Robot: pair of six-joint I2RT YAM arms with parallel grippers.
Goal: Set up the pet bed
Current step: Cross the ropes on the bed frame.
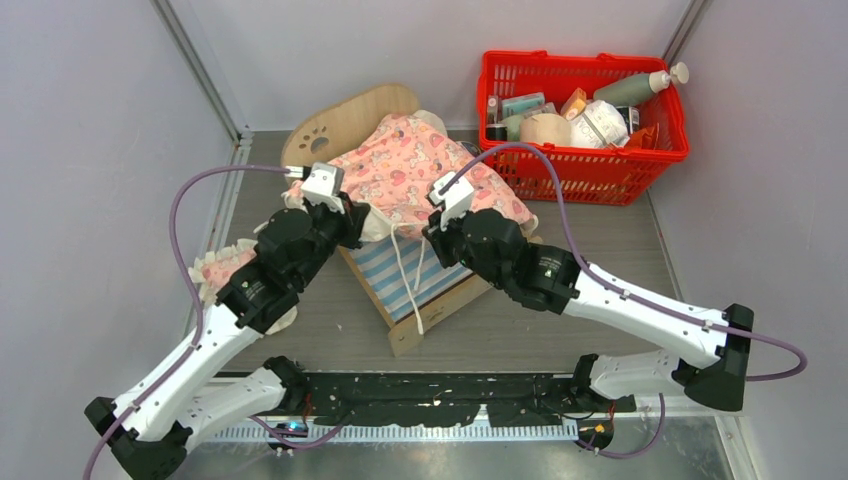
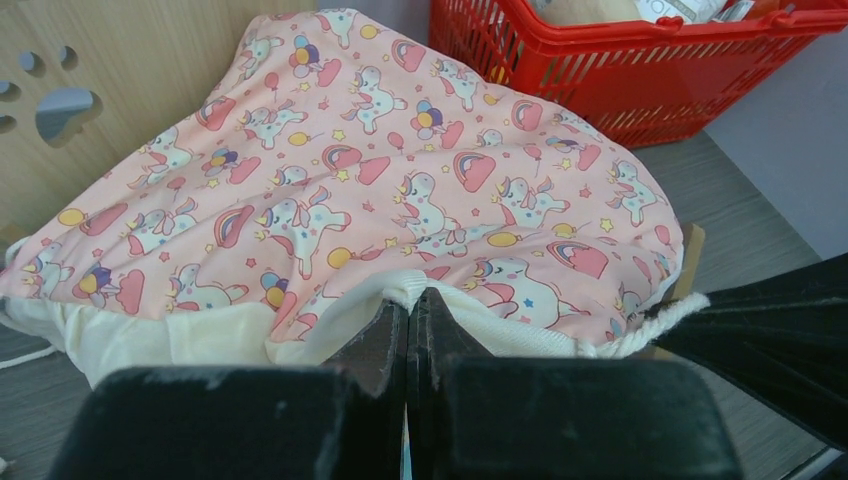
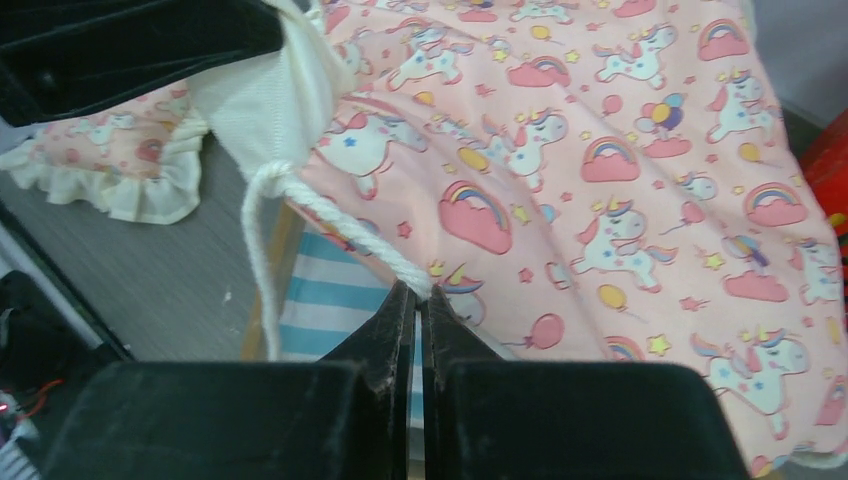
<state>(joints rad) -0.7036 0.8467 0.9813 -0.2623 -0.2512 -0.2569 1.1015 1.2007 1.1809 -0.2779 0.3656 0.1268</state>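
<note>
- The pet bed (image 1: 398,278) sits just left of the red basket (image 1: 585,172), half under the pink blanket (image 1: 420,165)
- Its long axis runs diagonally: headboard (image 1: 340,120) level with the basket, foot further off, towards the arms
- The left end effector (image 2: 408,300) pinches the blanket's hem tight, the right end effector its white drawstring
- Risk: uneven pulling slips the hem free or drags the light bed into the basket
</note>
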